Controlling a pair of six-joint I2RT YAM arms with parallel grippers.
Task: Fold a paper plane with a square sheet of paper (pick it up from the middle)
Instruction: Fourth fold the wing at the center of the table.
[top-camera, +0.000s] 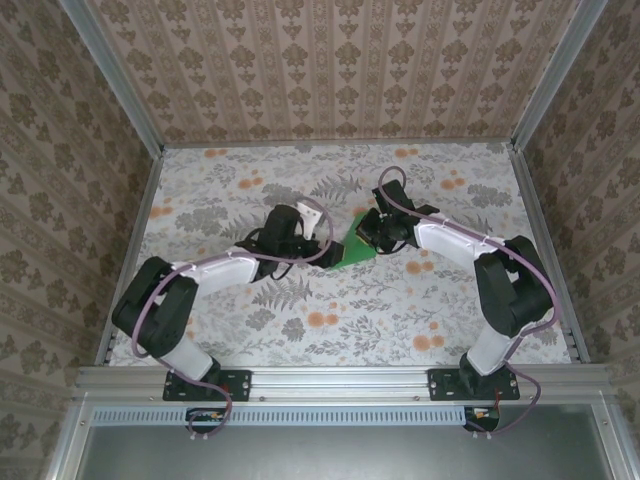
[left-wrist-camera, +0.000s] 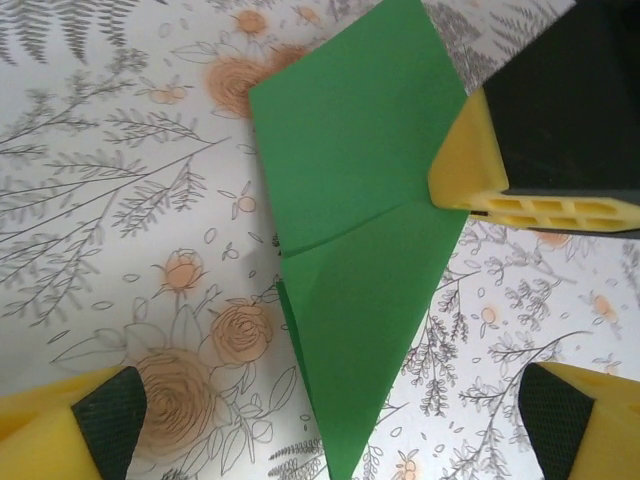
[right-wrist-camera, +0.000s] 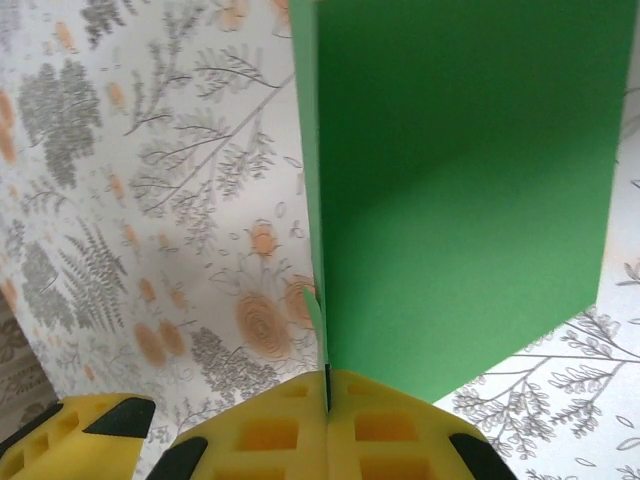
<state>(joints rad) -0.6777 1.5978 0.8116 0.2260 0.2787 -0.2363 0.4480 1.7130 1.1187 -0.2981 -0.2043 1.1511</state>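
The green sheet of paper (top-camera: 352, 247) is folded into a pointed shape with a crease across it and is held up near the table's middle. In the left wrist view the folded paper (left-wrist-camera: 350, 240) is held up off the table with its tip pointing toward me. My left gripper (left-wrist-camera: 330, 435) is open, with its yellow fingers (left-wrist-camera: 75, 430) wide apart on either side of that tip and not touching it. My right gripper (right-wrist-camera: 327, 392) is shut on the paper's (right-wrist-camera: 460, 190) folded edge. The same right fingers (left-wrist-camera: 480, 170) pinch the paper's right corner in the left wrist view.
The table (top-camera: 330, 320) is covered by a floral cloth and enclosed by patterned walls (top-camera: 330, 60) on three sides. Both arms reach in toward the middle, the left gripper (top-camera: 305, 228) and the right gripper (top-camera: 378, 230) close together.
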